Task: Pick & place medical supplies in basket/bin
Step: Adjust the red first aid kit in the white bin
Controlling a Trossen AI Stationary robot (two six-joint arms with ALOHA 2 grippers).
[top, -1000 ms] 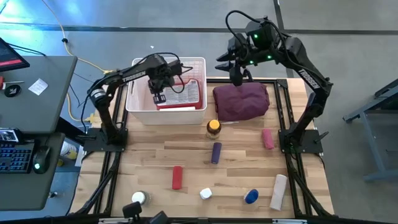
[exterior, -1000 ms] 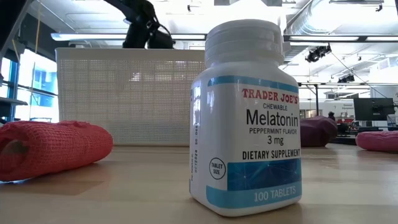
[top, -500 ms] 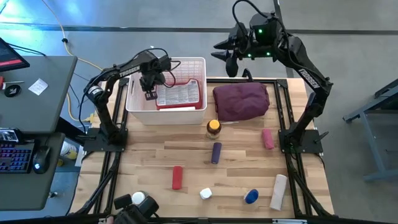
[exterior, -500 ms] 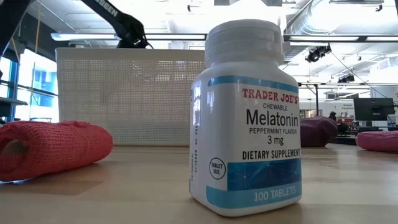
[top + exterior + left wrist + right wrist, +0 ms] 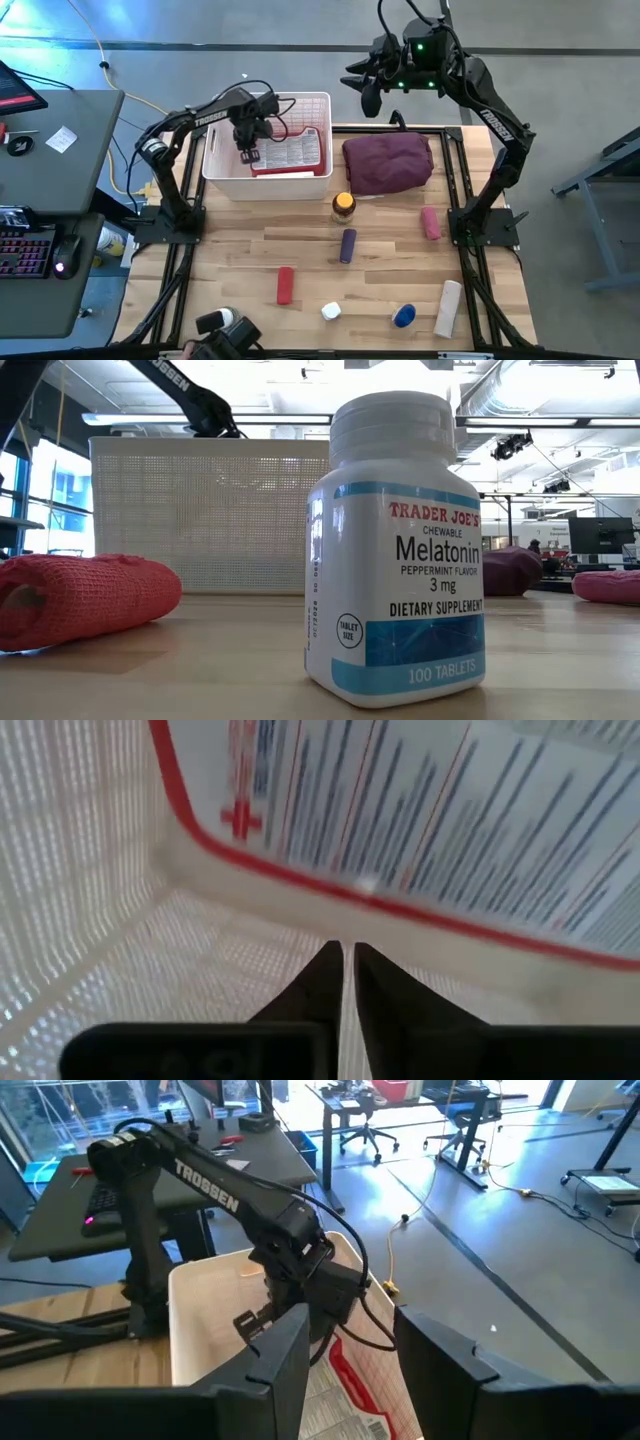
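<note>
The white lattice basket (image 5: pixel 222 172) stands at the table's far left. The flat red first-aid case (image 5: pixel 290 152) lies inside it, printed side up; it also shows in the left wrist view (image 5: pixel 450 830). My left gripper (image 5: pixel 250 155) is shut and empty, low inside the basket, with its fingertips (image 5: pixel 348 960) just short of the case's red-edged rim. My right gripper (image 5: pixel 368 95) is open and empty, high over the table's far edge, beyond the maroon bundle (image 5: pixel 388 163). Loose on the table lie a purple cylinder (image 5: pixel 347 245), a red cylinder (image 5: pixel 285 285) and a pink cylinder (image 5: pixel 430 223).
A brown yellow-capped bottle (image 5: pixel 343 206) stands near the basket's near right corner. A small white bottle (image 5: pixel 331 311), a blue item (image 5: pixel 404 316) and a white cylinder (image 5: pixel 449 308) lie along the near edge. A melatonin bottle (image 5: pixel 395 550) stands close to the low camera.
My left gripper has gone down inside the basket, first shifting toward its left wall and then back toward the case. My right gripper has risen and drawn away from the maroon bundle toward the table's far edge. The case has stayed in the basket.
</note>
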